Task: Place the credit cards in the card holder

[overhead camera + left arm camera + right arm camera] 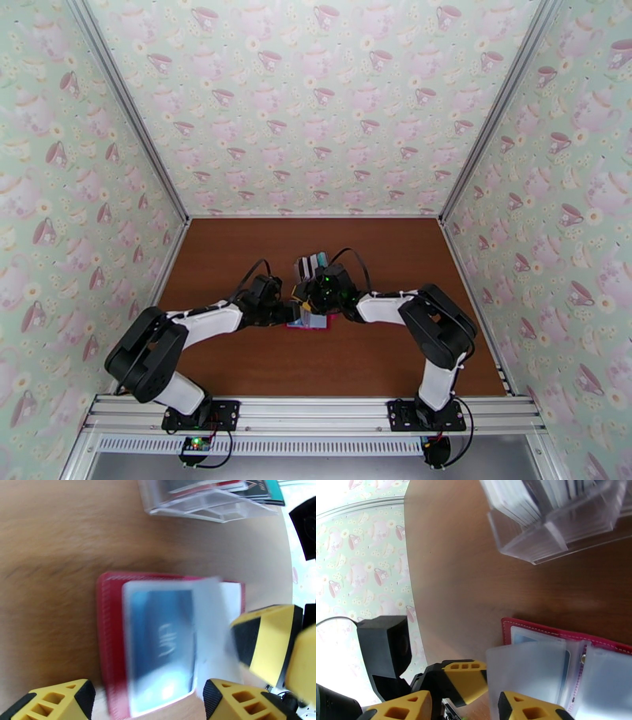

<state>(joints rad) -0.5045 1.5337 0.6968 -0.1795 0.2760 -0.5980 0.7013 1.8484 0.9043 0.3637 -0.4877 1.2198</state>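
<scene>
The red card holder (112, 638) lies open on the brown table, its clear sleeves up, between the two arms (310, 324). A blue credit card (162, 638) sits inside one sleeve. Other credit cards (264, 490) stand in a clear plastic rack (310, 264) just behind it. My left gripper (148, 705) hangs open over the holder's near end, one finger on each side. My right gripper (464, 713) comes in from the other side with its jaws apart. One of its fingers (268, 645) rests against a lifted clear sleeve (525, 669); nothing is clamped between them.
The clear rack (553, 523) stands a short way behind the holder. Patterned walls close the table on the left, back and right. Bare brown tabletop (237, 260) lies left and right of the arms.
</scene>
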